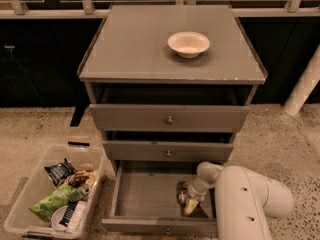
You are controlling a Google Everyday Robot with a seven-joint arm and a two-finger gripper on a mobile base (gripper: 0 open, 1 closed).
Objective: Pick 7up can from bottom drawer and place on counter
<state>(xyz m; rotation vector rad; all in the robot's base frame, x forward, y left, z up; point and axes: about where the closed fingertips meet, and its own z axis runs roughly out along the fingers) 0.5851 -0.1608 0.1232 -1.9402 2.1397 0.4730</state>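
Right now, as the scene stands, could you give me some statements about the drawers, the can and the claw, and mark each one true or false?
1. The bottom drawer is pulled open. True.
2. The bowl lies in the bottom drawer. False: it stands on the counter.
3. The claw is down inside the bottom drawer, on its right side, next to the 7up can. True.
4. The 7up can already stands on the counter. False: it is in the bottom drawer.
5. The bin of snacks sits on the counter. False: it is on the floor beside the cabinet.
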